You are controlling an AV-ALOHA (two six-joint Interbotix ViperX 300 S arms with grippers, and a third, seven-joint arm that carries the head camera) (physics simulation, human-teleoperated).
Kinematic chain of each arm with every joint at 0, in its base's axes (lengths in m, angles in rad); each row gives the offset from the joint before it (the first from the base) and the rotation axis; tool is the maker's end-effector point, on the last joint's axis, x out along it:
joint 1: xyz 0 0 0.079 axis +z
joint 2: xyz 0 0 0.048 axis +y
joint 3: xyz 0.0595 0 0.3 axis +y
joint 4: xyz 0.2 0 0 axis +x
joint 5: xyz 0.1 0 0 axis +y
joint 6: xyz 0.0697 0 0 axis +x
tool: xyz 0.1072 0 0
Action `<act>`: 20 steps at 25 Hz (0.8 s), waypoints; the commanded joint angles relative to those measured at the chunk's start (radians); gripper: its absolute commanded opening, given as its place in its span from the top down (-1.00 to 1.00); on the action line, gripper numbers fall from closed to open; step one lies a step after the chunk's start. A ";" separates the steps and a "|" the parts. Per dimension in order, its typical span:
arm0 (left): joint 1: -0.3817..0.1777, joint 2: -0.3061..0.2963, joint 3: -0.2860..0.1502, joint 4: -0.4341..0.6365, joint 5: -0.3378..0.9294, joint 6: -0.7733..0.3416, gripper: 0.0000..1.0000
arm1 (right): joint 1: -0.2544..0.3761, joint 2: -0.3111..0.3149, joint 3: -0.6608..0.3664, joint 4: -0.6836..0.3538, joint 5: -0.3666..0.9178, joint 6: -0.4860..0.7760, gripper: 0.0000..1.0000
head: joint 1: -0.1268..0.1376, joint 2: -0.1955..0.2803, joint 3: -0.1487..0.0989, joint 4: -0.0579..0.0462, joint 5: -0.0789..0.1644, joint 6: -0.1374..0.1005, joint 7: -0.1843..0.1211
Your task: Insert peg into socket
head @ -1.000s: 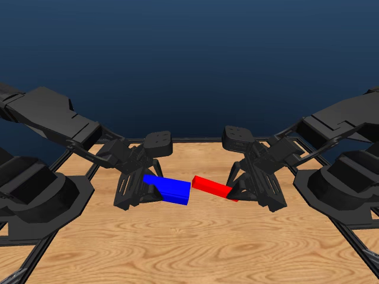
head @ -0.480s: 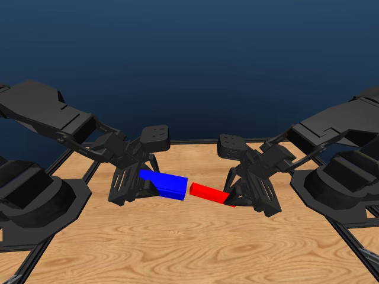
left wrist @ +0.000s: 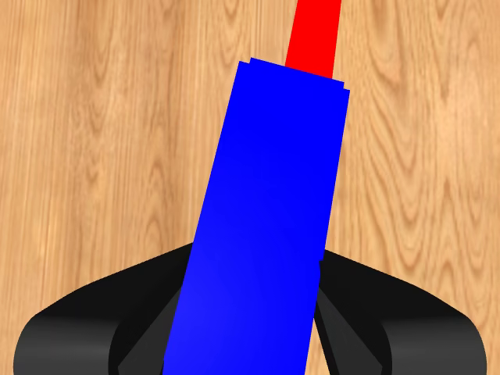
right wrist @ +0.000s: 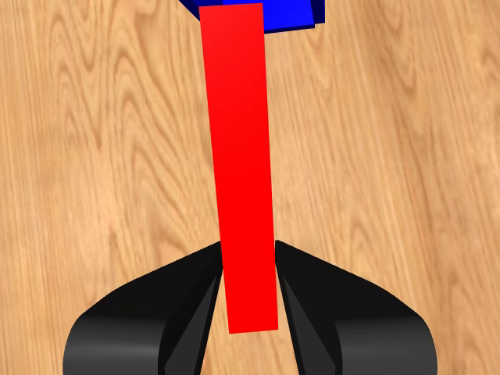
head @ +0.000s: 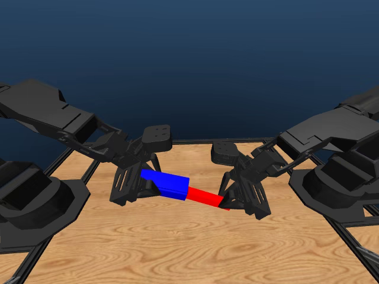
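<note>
The blue socket (head: 169,184) hangs above the table at the middle, with my left gripper (head: 147,180) shut on its left end. The red peg (head: 204,197) runs from the socket's right end down to my right gripper (head: 228,201), which is shut on its right end. The peg's left tip meets the socket's open end and has yet to enter it. In the left wrist view the socket (left wrist: 262,219) fills the gap between the jaws, with the peg (left wrist: 314,35) showing past its far end. In the right wrist view the peg (right wrist: 241,164) reaches the socket (right wrist: 289,14).
The wooden table (head: 189,248) lies under both arms, edged by a black frame (head: 349,236). The left arm's base (head: 35,195) and the right arm's base (head: 346,189) stand at the table's two sides.
The right gripper has carried the peg leftward until its tip closed the gap and met the socket's open end. The left gripper and socket have stayed roughly put over the last half second.
</note>
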 commanded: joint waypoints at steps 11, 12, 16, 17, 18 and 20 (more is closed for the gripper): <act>-0.016 0.042 -0.044 -0.033 -0.067 0.024 1.00 | -0.046 0.015 -0.046 0.030 0.022 -0.078 1.00 | 0.011 0.000 -0.010 0.003 -0.002 0.001 -0.008; -0.019 0.040 -0.040 -0.032 -0.075 0.023 1.00 | -0.051 0.014 -0.049 0.033 0.026 -0.084 1.00 | 0.011 0.000 -0.009 0.003 -0.002 0.000 -0.008; -0.025 0.055 -0.031 -0.040 -0.099 0.013 1.00 | -0.076 0.010 -0.070 0.040 0.082 -0.129 1.00 | 0.014 0.000 -0.009 0.004 0.000 0.002 -0.014; -0.022 0.062 -0.024 -0.042 -0.110 0.009 1.00 | -0.083 0.009 -0.081 0.039 0.098 -0.138 1.00 | 0.015 0.000 -0.009 0.004 0.000 0.002 -0.016; -0.027 0.061 -0.026 -0.042 -0.120 0.008 1.00 | -0.087 0.008 -0.087 0.037 0.100 -0.139 1.00 | 0.016 0.000 -0.009 0.005 0.001 0.002 -0.018; -0.024 0.065 -0.025 -0.039 -0.142 -0.002 1.00 | -0.091 0.015 -0.110 0.042 0.117 -0.159 1.00 | 0.020 0.000 -0.009 0.005 0.000 0.000 -0.021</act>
